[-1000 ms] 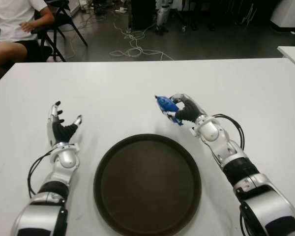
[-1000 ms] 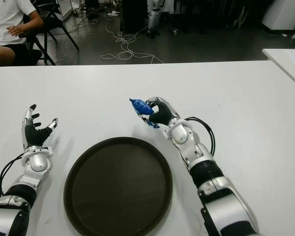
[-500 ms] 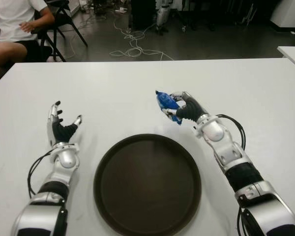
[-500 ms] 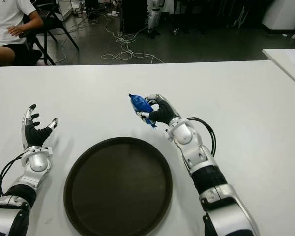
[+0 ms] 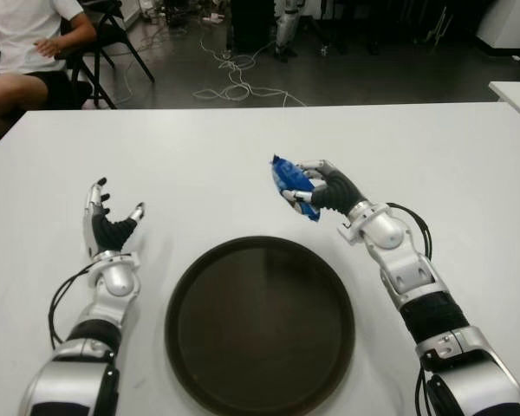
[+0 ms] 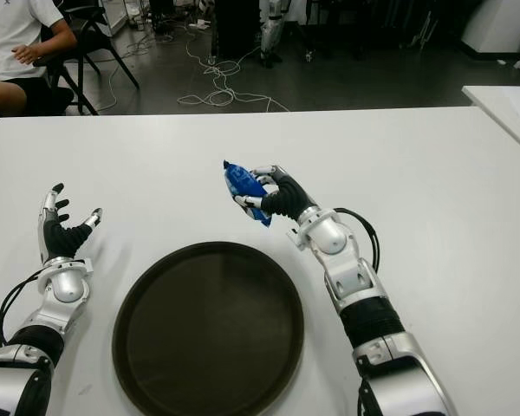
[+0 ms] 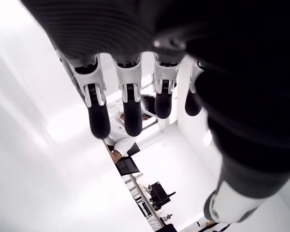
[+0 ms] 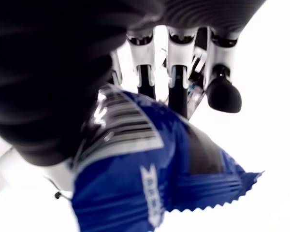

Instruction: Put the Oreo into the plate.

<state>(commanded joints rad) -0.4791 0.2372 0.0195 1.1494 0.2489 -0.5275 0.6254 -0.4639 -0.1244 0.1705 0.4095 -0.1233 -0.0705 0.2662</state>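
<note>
At the far left, beyond the table's edge, a seated person (image 5: 22, 48) in a white shirt and dark shorts was partly seen on a chair. A wide white table (image 5: 199, 156) filled most of the scene. On its left side, the left hand (image 5: 108, 227) was shown with its palm turned inward and its fingers (image 7: 97, 116) spread and relaxed, nothing held in them; it lay to the left of the plate and apart from it. A round, dark brown plate (image 5: 260, 322) with a raised rim was set on the near middle of the table, and nothing was seen in it. Just beyond the plate's far right rim, the right hand (image 5: 316, 191) was raised above the table, its fingers curled around a blue Oreo packet (image 5: 289, 180). The packet was pinched between thumb and fingers, with its crimped end pointing toward the far left; in the right wrist view its glossy blue wrapper (image 8: 150, 183) with a barcode panel was seen close against the palm. The packet was not over the plate. On the dark floor behind the table, loose white cables (image 5: 234, 82) were seen.
</note>
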